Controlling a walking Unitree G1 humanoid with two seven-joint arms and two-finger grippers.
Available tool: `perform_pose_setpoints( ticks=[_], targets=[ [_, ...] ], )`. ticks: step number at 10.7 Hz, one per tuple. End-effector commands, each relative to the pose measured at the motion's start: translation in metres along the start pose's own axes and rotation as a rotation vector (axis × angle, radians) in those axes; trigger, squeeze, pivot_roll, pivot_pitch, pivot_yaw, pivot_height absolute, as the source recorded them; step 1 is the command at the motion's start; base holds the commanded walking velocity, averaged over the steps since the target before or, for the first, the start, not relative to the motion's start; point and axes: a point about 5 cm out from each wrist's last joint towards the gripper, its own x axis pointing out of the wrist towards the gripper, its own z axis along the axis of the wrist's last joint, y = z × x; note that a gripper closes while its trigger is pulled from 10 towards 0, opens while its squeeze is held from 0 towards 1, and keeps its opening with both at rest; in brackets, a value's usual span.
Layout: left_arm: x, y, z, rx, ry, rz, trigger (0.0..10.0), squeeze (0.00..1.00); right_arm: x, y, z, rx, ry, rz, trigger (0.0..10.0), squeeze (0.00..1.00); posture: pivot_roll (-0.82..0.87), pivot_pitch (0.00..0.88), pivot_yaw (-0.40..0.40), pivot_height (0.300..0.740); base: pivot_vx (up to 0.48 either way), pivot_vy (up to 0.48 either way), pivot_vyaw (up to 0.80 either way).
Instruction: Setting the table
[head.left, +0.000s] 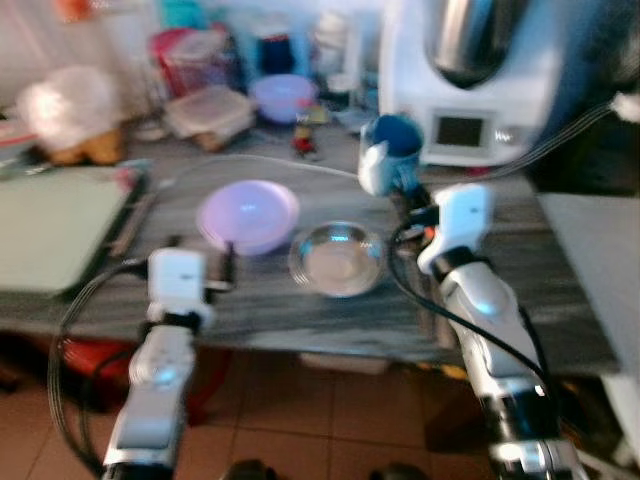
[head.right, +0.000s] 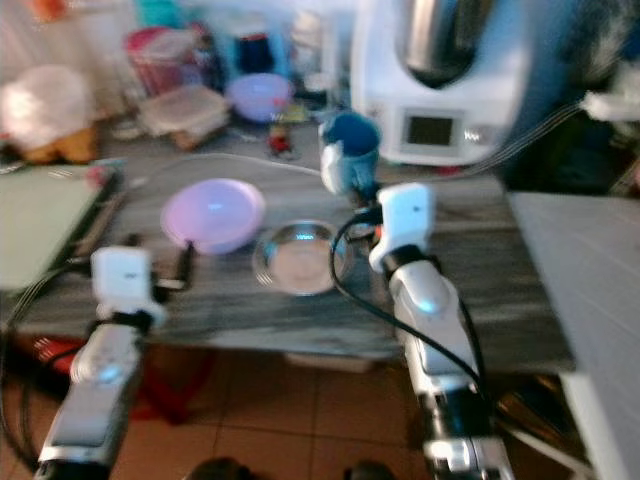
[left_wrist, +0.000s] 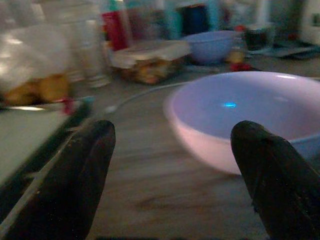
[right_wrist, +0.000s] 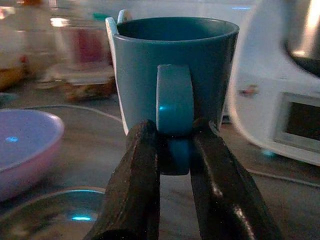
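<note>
Blue mug (right_wrist: 172, 70): glossy ceramic, tapered wall, loop handle facing the right claw (right_wrist: 175, 150), whose two black fingers pinch that handle. Mug is held upright above the back of the grey wood-grain tabletop (head.left: 520, 290), just before a white kitchen machine (head.left: 470, 90). Pink bowl (head.left: 247, 214), smooth and round, lies beside a shiny steel bowl (head.left: 337, 258). Left claw (left_wrist: 170, 165) spread wide, empty, near the pink bowl's rim. Green mat (head.left: 55, 225) on the left. Head views blurred.

Bowl (head.left: 248, 215) left of dish (head.left: 337, 259).
</note>
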Motion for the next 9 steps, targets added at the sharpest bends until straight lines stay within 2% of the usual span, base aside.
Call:
perform_pose_setpoints(
  ticks=[1,3,5,7,9],
  targets=[
    [0.0,-0.002,0.004,0.007,-0.013,-0.004,10.0,0.0,0.002,-0.005,0.006,-0.009,-0.029,0.008,10.0,0.0,-0.03,0.0,0.059,0.74,0.0,0.0,0.0],
    [-0.012,0.003,-0.002,-0.008,0.028,-0.014,10.0,0.0,0.015,-0.022,0.003,-0.027,-0.005,-0.011,10.0,0.0,0.0,0.0,0.065,0.74,0.0,0.0,0.0],
    [-0.015,0.005,-0.002,-0.012,0.039,-0.024,10.0,0.0,0.024,-0.031,-0.002,-0.002,0.025,-0.018,10.0,0.0,0.02,0.02,0.071,0.74,0.0,0.0,0.0],
    [-0.018,0.005,0.001,-0.005,0.046,-0.034,10.0,0.0,0.029,-0.028,-0.01,0.009,0.052,0.022,10.0,0.0,0.03,0.033,0.074,0.74,0.0,0.0,0.0],
    [-0.02,0.008,0.001,0.0,0.049,-0.03,10.0,0.0,0.028,-0.022,-0.021,0.03,0.091,0.048,10.0,0.0,0.04,0.041,0.07,0.74,0.0,0.0,0.0]
  ],
)
